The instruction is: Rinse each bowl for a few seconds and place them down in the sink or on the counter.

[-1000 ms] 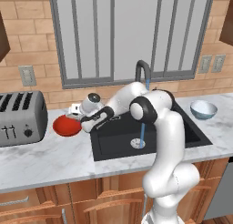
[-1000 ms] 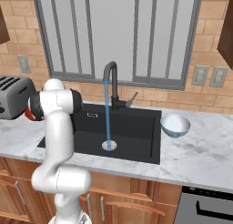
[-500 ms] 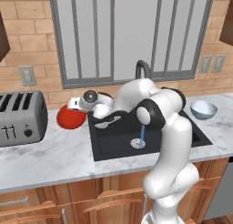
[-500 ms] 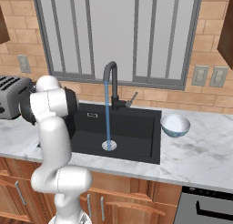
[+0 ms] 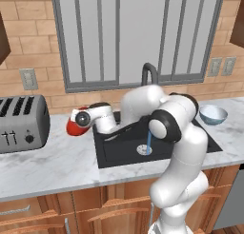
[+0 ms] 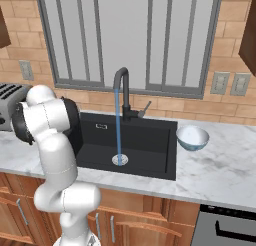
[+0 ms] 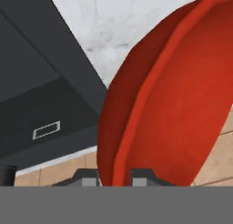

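Note:
The glossy red bowl (image 5: pixel 71 128) hangs tilted on edge over the counter (image 5: pixel 47 166), just left of the black sink (image 5: pixel 190 138). My gripper (image 7: pixel 114 177) is shut on it, with the rim of the red bowl (image 7: pixel 173 104) pinched between the two fingertips. In the left base view the hand (image 5: pixel 90 118) sits right beside the bowl. The pale blue-white bowl (image 5: pixel 213 114) stands upright on the counter to the right of the sink; the right base view has that bowl (image 6: pixel 192 138) too. Water runs from the dark arched faucet (image 6: pixel 121 90) down to the drain (image 6: pixel 119 160).
A silver toaster (image 5: pixel 21 123) stands on the counter at the far left, close to the held bowl. The brick wall and window run behind the sink (image 6: pixel 150 145). Wooden cabinets (image 6: pixel 150 225) sit below the counter (image 6: pixel 220 165).
The red bowl has come up off the counter and tipped onto its edge in the gripper. The arm's elbow has swung right, over the sink. The blue-white bowl has not moved.

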Tool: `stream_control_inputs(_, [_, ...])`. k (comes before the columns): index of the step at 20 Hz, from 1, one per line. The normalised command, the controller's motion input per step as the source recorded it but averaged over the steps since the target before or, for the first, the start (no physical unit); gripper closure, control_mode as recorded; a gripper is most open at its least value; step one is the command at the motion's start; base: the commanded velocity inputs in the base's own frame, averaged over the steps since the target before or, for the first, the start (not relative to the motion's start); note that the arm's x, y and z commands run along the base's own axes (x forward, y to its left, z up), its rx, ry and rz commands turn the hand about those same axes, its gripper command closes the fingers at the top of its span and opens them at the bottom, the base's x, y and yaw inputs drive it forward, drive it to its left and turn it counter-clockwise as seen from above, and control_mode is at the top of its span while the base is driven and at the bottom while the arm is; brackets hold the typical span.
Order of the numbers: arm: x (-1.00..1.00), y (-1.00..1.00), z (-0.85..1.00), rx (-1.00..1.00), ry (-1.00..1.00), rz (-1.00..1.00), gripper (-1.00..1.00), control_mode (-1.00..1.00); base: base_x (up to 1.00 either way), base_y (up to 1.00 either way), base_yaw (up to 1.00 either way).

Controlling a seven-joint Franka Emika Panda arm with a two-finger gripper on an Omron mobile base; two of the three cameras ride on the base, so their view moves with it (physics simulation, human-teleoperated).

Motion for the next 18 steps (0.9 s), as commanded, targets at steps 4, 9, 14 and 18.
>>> stream_control_inputs(4, [-0.31, 0.0, 0.29, 0.07, -0.04, -0.37, 1.0, -1.0, 0.0, 0.0, 0.0])
stream_control_inputs(9, [-0.32, 0.0, 0.29, 0.12, -0.05, -0.36, 1.0, -1.0, 0.0, 0.0, 0.0])
stream_control_inputs(14, [-0.31, 0.0, 0.36, 0.14, -0.08, -0.32, 1.0, -1.0, 0.0, 0.0, 0.0])
stream_control_inputs(18, [-0.26, -0.05, 0.31, 0.07, -0.13, -0.28, 1.0, -1.0, 0.0, 0.0, 0.0])
